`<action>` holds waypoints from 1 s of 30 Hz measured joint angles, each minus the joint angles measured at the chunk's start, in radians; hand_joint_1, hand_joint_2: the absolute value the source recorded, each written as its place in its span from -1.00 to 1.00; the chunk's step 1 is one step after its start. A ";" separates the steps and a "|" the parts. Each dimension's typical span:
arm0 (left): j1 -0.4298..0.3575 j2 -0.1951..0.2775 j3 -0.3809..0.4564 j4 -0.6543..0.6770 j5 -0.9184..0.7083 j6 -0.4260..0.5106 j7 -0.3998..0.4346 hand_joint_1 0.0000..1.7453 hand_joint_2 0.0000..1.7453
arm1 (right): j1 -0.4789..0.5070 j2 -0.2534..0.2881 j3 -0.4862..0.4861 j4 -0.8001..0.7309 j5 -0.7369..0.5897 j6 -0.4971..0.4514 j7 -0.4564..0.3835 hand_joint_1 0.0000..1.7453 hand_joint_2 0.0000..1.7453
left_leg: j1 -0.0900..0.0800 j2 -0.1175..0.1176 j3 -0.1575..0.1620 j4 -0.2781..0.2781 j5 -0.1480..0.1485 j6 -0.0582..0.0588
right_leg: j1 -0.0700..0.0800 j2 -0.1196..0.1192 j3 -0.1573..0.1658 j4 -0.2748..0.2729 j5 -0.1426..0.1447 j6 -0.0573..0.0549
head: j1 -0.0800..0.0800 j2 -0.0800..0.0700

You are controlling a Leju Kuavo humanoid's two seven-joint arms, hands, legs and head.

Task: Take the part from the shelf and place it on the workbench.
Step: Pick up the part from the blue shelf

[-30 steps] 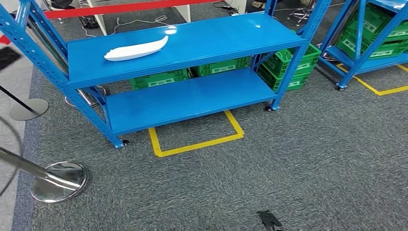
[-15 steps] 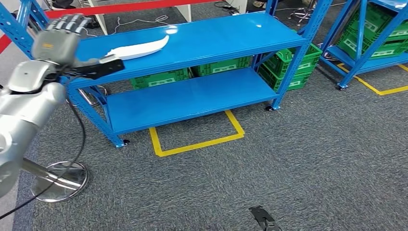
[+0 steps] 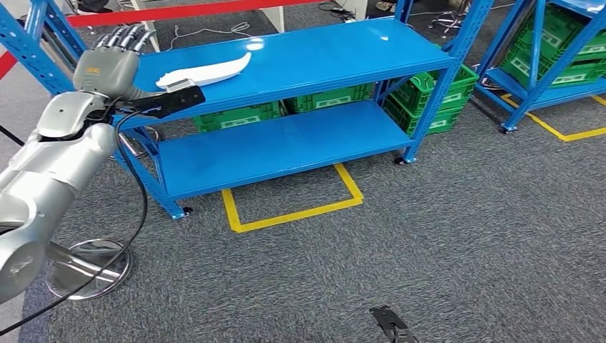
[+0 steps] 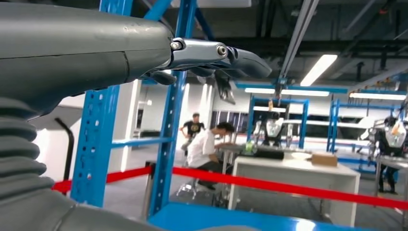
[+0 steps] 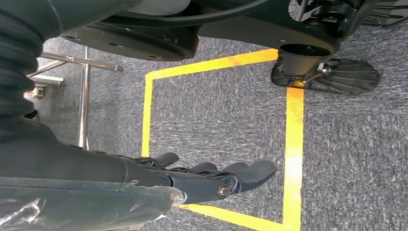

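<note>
While the left hand (image 3: 107,66) hovers at the left end of the shelf (image 3: 321,53), raised level with its top board, its fingers (image 3: 123,36) are stretched out and apart, holding nothing; the left wrist view shows the same fingers extended in open air in front of a blue upright. The right hand (image 5: 211,180) hangs low over grey carpet and yellow floor tape, fingers loosely extended with nothing in them.

Just beyond the left hand, the white part (image 3: 204,71) lies flat on the top board of the shelf, near its left end. It is long, thin and curved, broader toward the hand and pointed at the far end, and nothing touches it yet.

It looks like a light moulded shell, probably fairly stiff yet thin enough to flex or crack if squeezed hard. Its smooth surface on smooth painted metal could let it slide away from a push. A hold across the wider middle, thumb under one edge and fingers over the top, seems safer than pinching the narrow tip, which would leave the long end swinging.

Behind the lower board, green crates (image 3: 239,114) sit on the floor, and more stand at the right end (image 3: 429,100) and on the neighbouring rack (image 3: 564,50). What is inside them cannot be made out. No table shows in the head view.
</note>
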 joint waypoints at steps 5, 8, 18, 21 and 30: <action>-0.018 0.006 0.017 0.011 0.015 -0.089 0.017 -1.00 1.00 | 0.000 0.000 0.000 0.000 0.008 0.000 0.004 -1.00 1.00 | 0.000 0.000 0.000 0.000 0.000 0.000 | 0.000 0.000 0.000 0.000 0.000 0.000 | 0.000 0.000; -0.020 0.008 0.017 0.021 -0.002 -0.124 0.039 -1.00 1.00 | -0.002 0.000 0.000 0.000 0.009 0.000 0.003 -1.00 1.00 | 0.000 0.000 0.000 0.000 0.000 0.000 | 0.000 0.000 0.000 0.000 0.000 0.000 | 0.000 0.000; 0.061 -0.008 0.004 0.049 -0.042 -0.051 0.114 -1.00 1.00 | 0.002 0.000 -0.002 0.000 0.008 -0.002 0.002 -1.00 1.00 | 0.000 0.000 -0.001 0.000 0.000 0.000 | 0.000 0.000 -0.001 0.000 0.000 0.000 | 0.000 0.000; 0.070 -0.010 0.001 0.056 -0.040 -0.047 0.116 -1.00 1.00 | 0.006 0.000 -0.003 0.000 0.008 -0.003 0.002 -1.00 1.00 | 0.000 0.000 -0.001 0.000 0.000 0.000 | 0.000 0.000 -0.001 0.000 0.000 0.000 | 0.000 0.000; 0.072 -0.015 0.000 0.065 -0.021 -0.047 0.116 -1.00 -1.00 | 0.012 0.000 -0.004 0.000 0.009 -0.003 0.002 -1.00 1.00 | 0.000 0.000 -0.001 0.000 0.000 0.000 | 0.000 0.000 -0.001 0.000 0.000 0.000 | 0.000 0.000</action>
